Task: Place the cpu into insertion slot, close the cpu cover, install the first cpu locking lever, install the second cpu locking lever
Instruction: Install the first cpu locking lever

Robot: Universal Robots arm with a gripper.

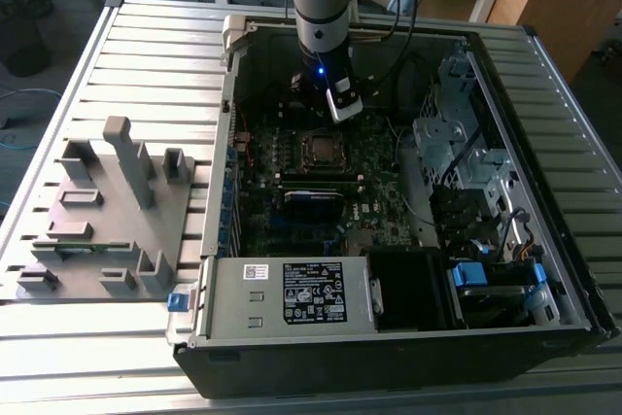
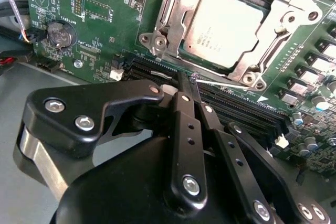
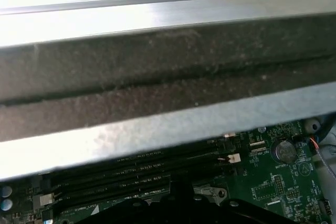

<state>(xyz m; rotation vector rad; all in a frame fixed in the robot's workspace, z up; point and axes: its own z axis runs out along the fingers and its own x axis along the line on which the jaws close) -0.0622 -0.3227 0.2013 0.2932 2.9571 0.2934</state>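
Observation:
The cpu (image 2: 223, 24) lies flat in the insertion slot (image 1: 302, 150) on the green board. The silver cpu cover (image 2: 170, 24) lies down around it, and the chip's top shows through the cut-out. In the exterior view the cpu (image 1: 320, 149) sits mid-board, with my gripper (image 1: 342, 109) just behind it. In the second wrist view my gripper (image 2: 191, 78) is shut. Its black fingertips (image 2: 184, 95) meet at a thin silver locking lever (image 2: 157, 72) that runs along the socket's near edge. Whether they pinch the lever or only touch it is unclear.
Long black memory slots (image 2: 236, 108) run right beside the fingertips, and a coin battery (image 2: 59, 34) sits further off. The case's back wall (image 3: 157, 77) is close behind the wrist. A power supply (image 1: 292, 293) and a drive cage (image 1: 466, 143) hem the board; a grey fixture (image 1: 107, 211) stands outside.

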